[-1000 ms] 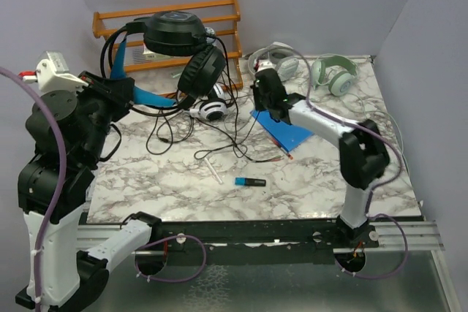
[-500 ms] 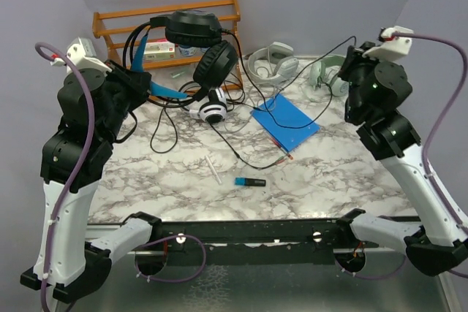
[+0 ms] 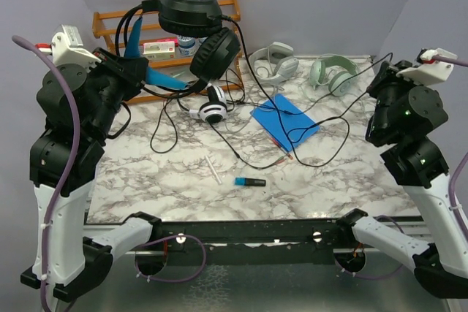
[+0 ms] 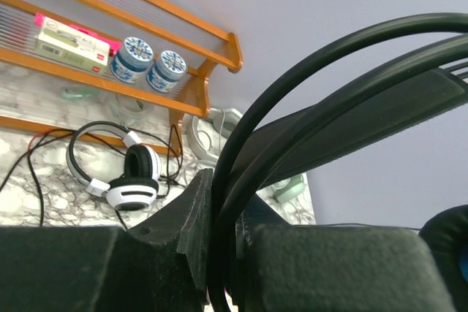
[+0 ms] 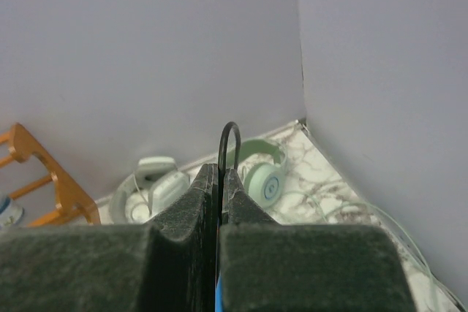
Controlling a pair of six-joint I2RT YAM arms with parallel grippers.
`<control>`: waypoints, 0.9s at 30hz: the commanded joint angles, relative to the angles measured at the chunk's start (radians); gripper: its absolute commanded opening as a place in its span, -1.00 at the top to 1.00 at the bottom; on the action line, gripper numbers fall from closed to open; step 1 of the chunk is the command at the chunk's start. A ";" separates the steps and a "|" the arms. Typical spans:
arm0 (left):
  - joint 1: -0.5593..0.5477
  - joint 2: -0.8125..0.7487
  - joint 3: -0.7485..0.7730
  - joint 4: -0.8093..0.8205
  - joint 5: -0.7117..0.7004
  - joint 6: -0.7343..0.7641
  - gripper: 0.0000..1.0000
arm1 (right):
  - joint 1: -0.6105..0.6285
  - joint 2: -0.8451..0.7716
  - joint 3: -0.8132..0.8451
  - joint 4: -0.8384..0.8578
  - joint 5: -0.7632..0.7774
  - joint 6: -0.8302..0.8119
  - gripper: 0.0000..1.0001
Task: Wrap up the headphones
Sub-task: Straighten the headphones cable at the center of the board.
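Left gripper (image 3: 146, 74) clamps the black headphones (image 3: 191, 12) by the headband, raised at upper left. Right gripper (image 5: 219, 180) pinches their cable (image 5: 229, 128) at far right. Wind under even tension, clear of the shelf (image 3: 110, 14).

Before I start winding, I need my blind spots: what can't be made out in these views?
- Left wrist: the black headphones fill the right of the frame, with the ear cups cut off at the right edge. The left end effector hides the near table.
- Right wrist: the cable vanishes into the right end effector, and its run below is hidden.
- Top: cables by the white-and-black headphones overlap, so ownership is unclear.
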 commanded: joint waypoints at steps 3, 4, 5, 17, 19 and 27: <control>-0.003 0.051 -0.013 0.077 0.168 -0.035 1.00 | -0.001 -0.082 -0.133 -0.219 -0.058 0.136 0.80; -0.003 0.058 -0.020 0.080 0.184 -0.037 1.00 | -0.003 -0.091 -0.153 -0.244 -0.098 0.150 0.61; -0.003 0.065 -0.028 0.084 0.201 -0.040 1.00 | -0.001 -0.101 -0.175 -0.262 -0.151 0.166 0.30; -0.003 0.096 -0.241 0.201 0.372 -0.083 1.00 | -0.001 -0.212 -0.446 0.009 -1.147 0.028 -0.82; -0.003 0.093 -0.275 0.215 0.373 -0.083 1.00 | 0.000 -0.226 -0.507 0.105 -1.228 0.044 -0.85; -0.003 0.109 -0.390 0.242 0.430 -0.071 1.00 | -0.002 -0.183 -0.615 0.328 -1.388 0.071 -0.91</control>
